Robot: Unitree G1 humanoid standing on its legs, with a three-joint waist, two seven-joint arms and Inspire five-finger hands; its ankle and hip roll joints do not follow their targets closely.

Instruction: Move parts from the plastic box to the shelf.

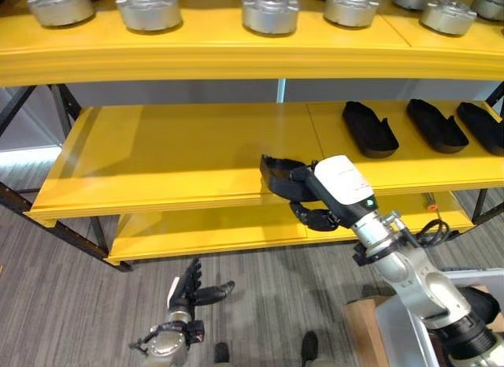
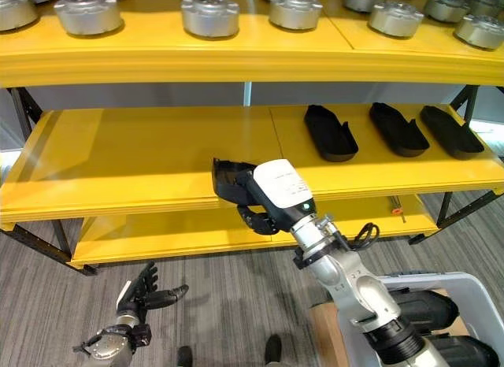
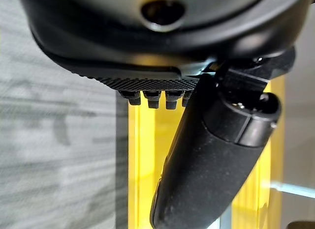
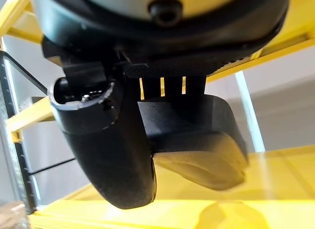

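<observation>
Right hand (image 1: pixel 319 195) grips black part (image 1: pixel 277 174), far end hidden.

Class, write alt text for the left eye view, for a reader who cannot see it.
The robot's right hand holds a black moulded plastic part at the front edge of the yellow middle shelf, where three similar black parts already lie. Round grey metal parts line the top shelf, and the left hand hangs open over grey carpet.

We see the right arm reaching forward and up, its right hand (image 1: pixel 315 195) with fingers and thumb curled round a black part (image 1: pixel 277 174). The left hand (image 1: pixel 191 291) hangs low, fingers straight and spread, thumb out sideways.
</observation>
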